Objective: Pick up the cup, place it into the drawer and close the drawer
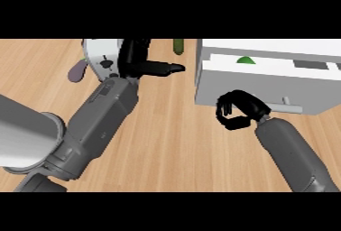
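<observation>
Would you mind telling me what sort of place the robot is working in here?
Probably a kitchen counter: a light wooden worktop carries a white drawer unit with a grey bar handle, its drawer partly open with something green inside, and a white appliance-like object sits at the back.

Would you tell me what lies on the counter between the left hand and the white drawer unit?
In the head view, a green cucumber-like object lies between the left hand and the drawer unit.

- Bare wooden counter (173,149) runs open through the frame's centre and lower middle.
- The white drawer unit (266,85) blocks the upper right.
- The left hand (143,63) and forearm crowd the upper left.
</observation>
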Action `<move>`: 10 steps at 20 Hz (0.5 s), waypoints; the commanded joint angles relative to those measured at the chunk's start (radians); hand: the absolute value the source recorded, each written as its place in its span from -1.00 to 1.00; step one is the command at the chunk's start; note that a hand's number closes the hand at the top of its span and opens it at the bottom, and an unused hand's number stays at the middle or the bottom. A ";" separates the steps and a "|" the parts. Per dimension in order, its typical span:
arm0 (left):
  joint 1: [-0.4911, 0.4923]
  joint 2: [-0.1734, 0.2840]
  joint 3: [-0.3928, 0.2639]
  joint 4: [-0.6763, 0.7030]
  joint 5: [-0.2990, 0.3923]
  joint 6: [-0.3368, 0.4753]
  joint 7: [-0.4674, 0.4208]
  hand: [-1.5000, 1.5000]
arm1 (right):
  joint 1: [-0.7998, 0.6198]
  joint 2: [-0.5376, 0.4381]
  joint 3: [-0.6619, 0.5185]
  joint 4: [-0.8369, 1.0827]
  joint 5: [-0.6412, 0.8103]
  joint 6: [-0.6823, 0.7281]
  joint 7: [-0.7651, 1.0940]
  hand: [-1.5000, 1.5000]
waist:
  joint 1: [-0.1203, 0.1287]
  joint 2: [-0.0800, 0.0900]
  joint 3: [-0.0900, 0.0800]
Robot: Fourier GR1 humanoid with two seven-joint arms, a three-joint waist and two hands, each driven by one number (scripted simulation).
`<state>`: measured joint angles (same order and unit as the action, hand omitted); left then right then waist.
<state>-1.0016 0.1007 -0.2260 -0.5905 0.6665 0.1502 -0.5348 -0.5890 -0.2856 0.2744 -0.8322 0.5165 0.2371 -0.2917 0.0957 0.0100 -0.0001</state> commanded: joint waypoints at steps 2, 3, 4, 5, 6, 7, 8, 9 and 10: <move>0.056 0.023 -0.014 -0.078 0.004 -0.038 0.024 -1.00 | -0.129 -0.040 -0.123 0.205 -0.028 -0.081 -0.116 1.00 | 0.035 0.010 0.006; 0.062 0.052 -0.003 -0.071 0.006 -0.046 0.029 -1.00 | -0.179 0.002 -0.135 0.241 -0.032 -0.102 -0.093 1.00 | 0.033 0.015 0.005; 0.080 0.038 -0.010 -0.096 0.006 -0.045 0.019 -1.00 | -0.198 -0.054 -0.160 0.265 -0.044 -0.076 -0.124 1.00 | 0.045 0.015 0.005; 0.100 0.048 -0.010 -0.080 0.000 -0.060 -0.001 -1.00 | -0.235 -0.072 -0.184 0.281 -0.061 -0.065 -0.138 1.00 | 0.044 0.025 0.005; 0.124 0.077 -0.011 -0.094 0.005 -0.097 0.009 -1.00 | -0.267 -0.066 -0.200 0.298 -0.065 -0.082 -0.119 1.00 | 0.058 0.022 0.005; 0.123 0.070 -0.018 -0.106 0.002 -0.082 0.023 -1.00 | -0.291 -0.076 -0.228 0.316 -0.084 -0.083 -0.109 1.00 | 0.071 0.022 0.006; 0.134 0.070 -0.013 -0.122 0.008 -0.087 0.012 -1.00 | -0.300 -0.079 -0.224 0.333 -0.069 -0.105 -0.102 1.00 | 0.069 0.021 0.005; 0.118 0.083 -0.015 -0.117 0.006 -0.097 0.033 -1.00 | -0.321 -0.099 -0.238 0.340 -0.076 -0.096 -0.078 1.00 | 0.073 0.027 0.005; 0.107 0.077 -0.014 -0.117 0.005 -0.083 0.041 -1.00 | -0.323 -0.106 -0.241 0.342 -0.081 -0.092 -0.094 1.00 | 0.070 0.031 0.006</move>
<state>-0.9008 0.1634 -0.2376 -0.6881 0.6709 0.0773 -0.5124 -0.7677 -0.3254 0.1134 -0.5788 0.4436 0.2082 -0.4200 0.1390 0.0231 0.0067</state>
